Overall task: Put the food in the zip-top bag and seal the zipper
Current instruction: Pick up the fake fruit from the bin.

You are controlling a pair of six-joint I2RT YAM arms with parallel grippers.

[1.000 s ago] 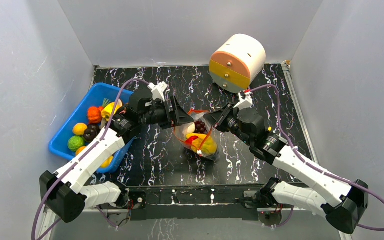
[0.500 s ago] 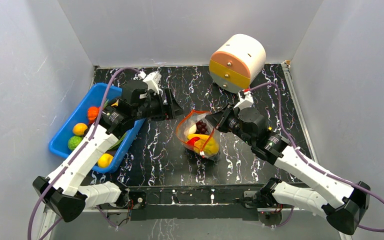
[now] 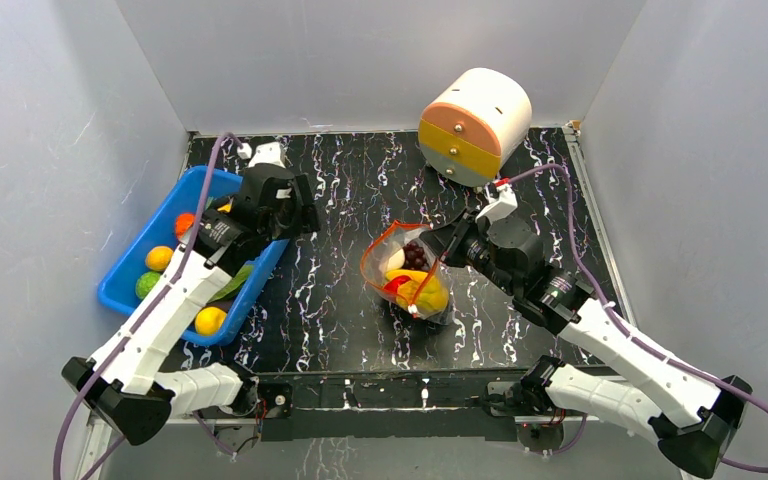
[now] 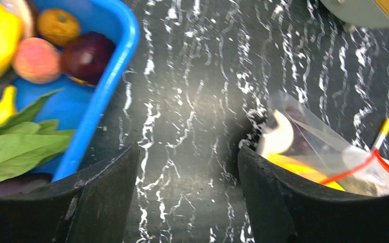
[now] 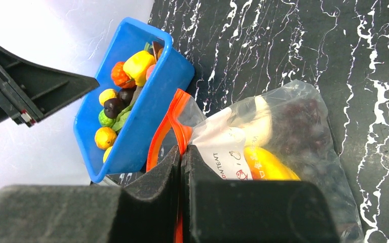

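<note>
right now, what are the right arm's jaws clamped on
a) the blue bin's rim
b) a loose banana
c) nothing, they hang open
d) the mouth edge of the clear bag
d: in the right wrist view the right jaws are pressed shut on the zip-top bag at its mouth, with the orange-red zipper running in between them.

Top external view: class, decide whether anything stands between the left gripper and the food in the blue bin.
Nothing visible does: the left gripper, fingers open, hangs by the open-topped blue bin, whose food lies uncovered.
</note>
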